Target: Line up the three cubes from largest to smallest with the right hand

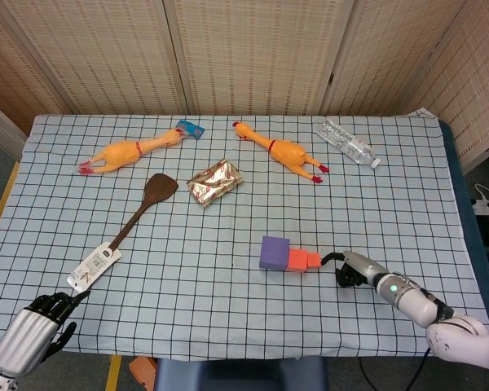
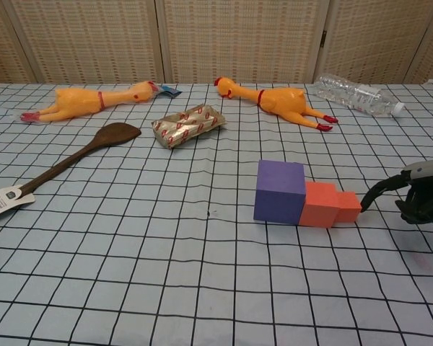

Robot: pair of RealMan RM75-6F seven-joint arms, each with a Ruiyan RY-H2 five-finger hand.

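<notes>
Three cubes stand in a touching row on the checked cloth: a large purple cube (image 1: 274, 252) (image 2: 279, 190), a medium orange cube (image 1: 297, 260) (image 2: 320, 203) to its right, and a small orange cube (image 1: 313, 260) (image 2: 348, 205) at the right end. My right hand (image 1: 354, 269) (image 2: 418, 194) lies on the table just right of the row. One dark finger (image 2: 368, 199) reaches out to the small cube's right side; the others are curled in. It holds nothing. My left hand (image 1: 37, 330) hangs curled and empty at the table's near left corner.
A wooden spatula (image 1: 134, 217) lies at the left, a foil packet (image 1: 214, 182) behind the cubes. Two rubber chickens (image 1: 130, 152) (image 1: 284, 151) and a plastic bottle (image 1: 348, 143) lie along the back. The table's front edge is close to my right hand.
</notes>
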